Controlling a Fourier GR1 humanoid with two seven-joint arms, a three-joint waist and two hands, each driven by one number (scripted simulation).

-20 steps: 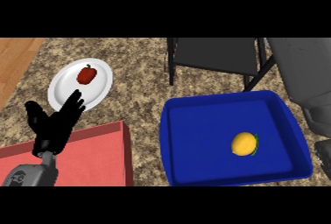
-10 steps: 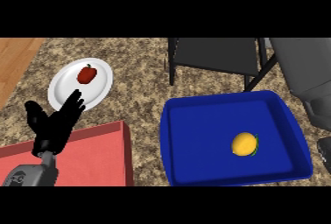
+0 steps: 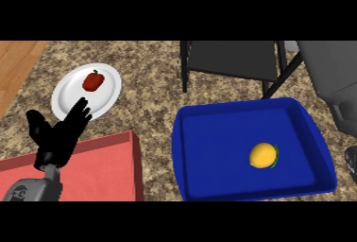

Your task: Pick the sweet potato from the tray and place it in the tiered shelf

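1. The left hand (image 3: 59, 137) is resting at the lower left over the worktop (image 3: 153, 71), fingers straight and spread upward, holding nothing. It is sitting well apart from the task's things, so it looks parked rather than working.
2. The sweet potato (image 3: 263, 155), showing yellow here, is lying loose on the floor of the blue tray (image 3: 209, 142), right of centre, clear of the walls. Nothing is touching it.
3. The right hand is barely showing at the right edge; I cannot tell how its fingers are standing.
4. The tiered shelf (image 3: 233, 59) is standing just behind the tray, its dark surface facing up, likely close so the carry is short.
5. A white plate (image 3: 70, 94) with a red pepper (image 3: 93, 81) is sitting upper left, beyond the red mat (image 3: 105, 165); neither is part of the task.
6. Judgement: the pick is not yet begun.
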